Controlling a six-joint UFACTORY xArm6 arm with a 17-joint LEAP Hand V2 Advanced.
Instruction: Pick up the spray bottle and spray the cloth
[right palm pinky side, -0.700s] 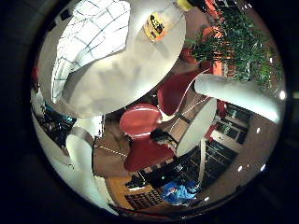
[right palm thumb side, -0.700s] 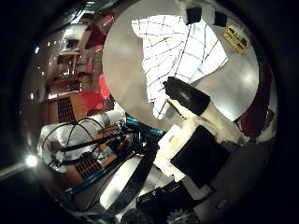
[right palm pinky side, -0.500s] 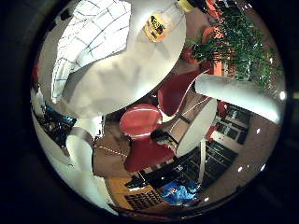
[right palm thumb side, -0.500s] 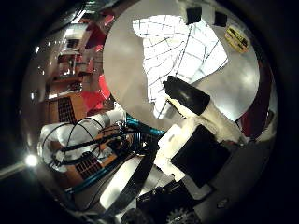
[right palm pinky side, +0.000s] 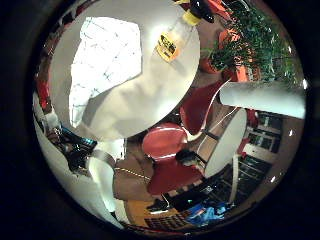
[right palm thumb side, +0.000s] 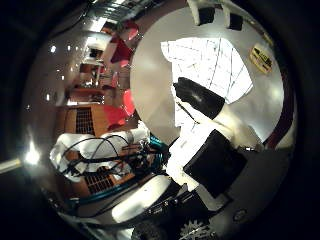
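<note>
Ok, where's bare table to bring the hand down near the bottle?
Bare white table lies between the checked cloth and the spray bottle, and along the near rim. The cloth covers the other side; the bottle stands near the edge.

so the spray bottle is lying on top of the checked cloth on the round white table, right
Not quite. The spray bottle stands on the round white table beside the checked cloth, apart from it, not on top. The little finger side palm view shows the gap.

White-and-black hand (right palm thumb side: 210, 130)
</note>
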